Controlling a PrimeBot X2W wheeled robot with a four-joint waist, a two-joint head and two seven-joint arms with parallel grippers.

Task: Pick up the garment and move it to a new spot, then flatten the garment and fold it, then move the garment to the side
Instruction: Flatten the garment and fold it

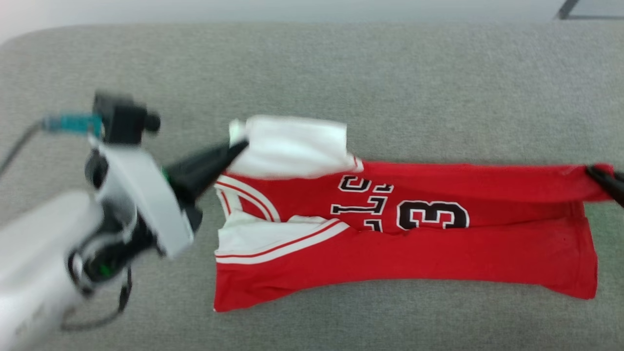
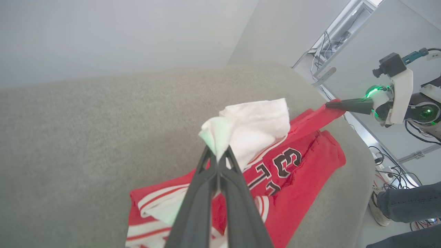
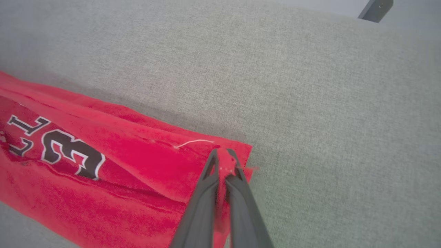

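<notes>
The garment [image 1: 404,243], a red T-shirt with white sleeves and black-and-white lettering, lies stretched left to right on the grey padded surface [image 1: 341,68]. My left gripper [image 1: 239,145] is shut on the white sleeve at the garment's far left corner, and the sleeve is lifted. In the left wrist view my left gripper [image 2: 217,159] pinches that white cloth. My right gripper [image 1: 597,173], at the right edge of the head view, is shut on the garment's far right corner. My right gripper [image 3: 224,162] pinches red hem cloth of the garment [image 3: 86,165] in the right wrist view.
The grey padded surface reaches all round the garment, with its rounded edge [image 2: 358,165] close by on the right arm's side. A person's leg and shoe [image 2: 396,206] stand on the floor past that edge, among cables [image 2: 389,168]. A dark bar [image 3: 375,8] lies beyond the far edge.
</notes>
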